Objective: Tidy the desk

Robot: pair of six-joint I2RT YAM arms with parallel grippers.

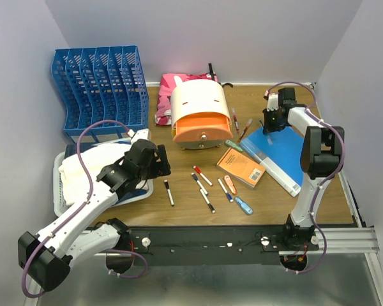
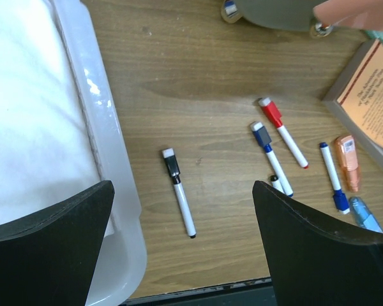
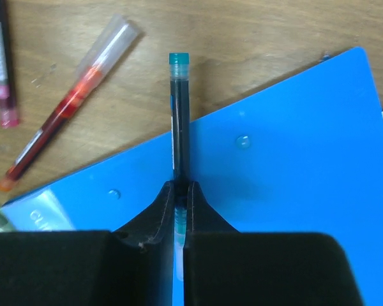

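A: Top view: we see the worktop [image 1: 268, 204] spanning between the lavender walls [image 1: 25, 76], markers [image 1: 204, 185] scattered mid-front. The left jaws hang over the white tray [image 1: 57, 188] edge, the right jaws at the blue binder [image 1: 287, 150], back right.
B: Left wrist: we log left jaws wide, holding nothing; black marker [image 2: 179, 201] lies below.
A: Right wrist: right jaws pinched narrow on a teal-capped pen [image 3: 179, 108].

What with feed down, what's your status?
Right tool shut on teal-capped pen over blue binder. Left tool open above black marker. Desk cluttered; red pen nearby.
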